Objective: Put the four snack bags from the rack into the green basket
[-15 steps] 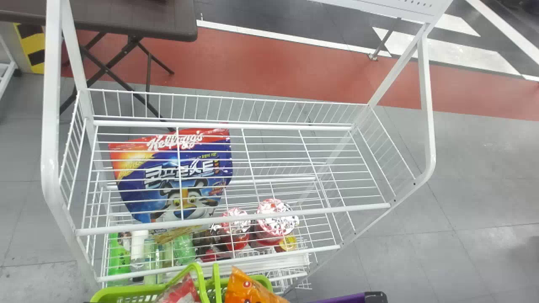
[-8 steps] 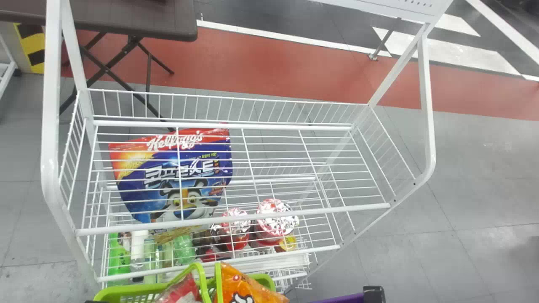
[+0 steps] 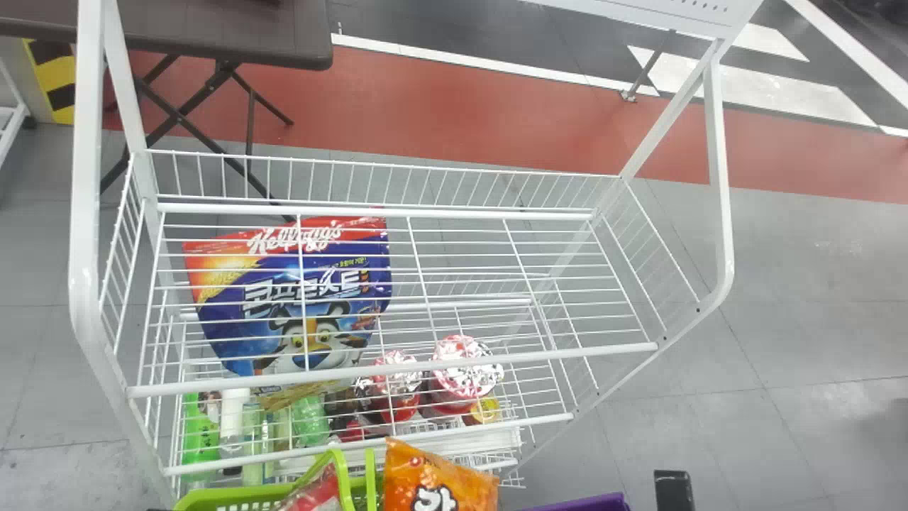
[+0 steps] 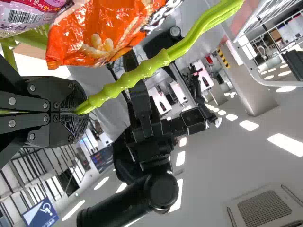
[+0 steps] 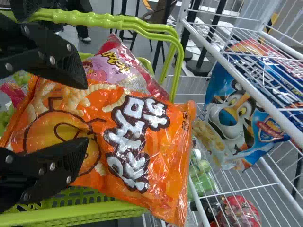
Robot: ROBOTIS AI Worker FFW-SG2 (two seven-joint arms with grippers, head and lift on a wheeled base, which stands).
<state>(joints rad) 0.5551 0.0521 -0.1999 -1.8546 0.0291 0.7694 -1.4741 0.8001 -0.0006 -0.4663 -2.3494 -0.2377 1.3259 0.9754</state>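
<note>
Orange snack bag at the mouth of the green basket, just ahead of the right gripper, whose fingers stand wide apart. The left gripper clamps the basket's handle.

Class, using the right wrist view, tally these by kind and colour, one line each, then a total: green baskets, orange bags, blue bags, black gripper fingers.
Green basket: 1
Orange bag: 1
Blue bag: 1
Black gripper fingers: 2
Total: 5
</note>
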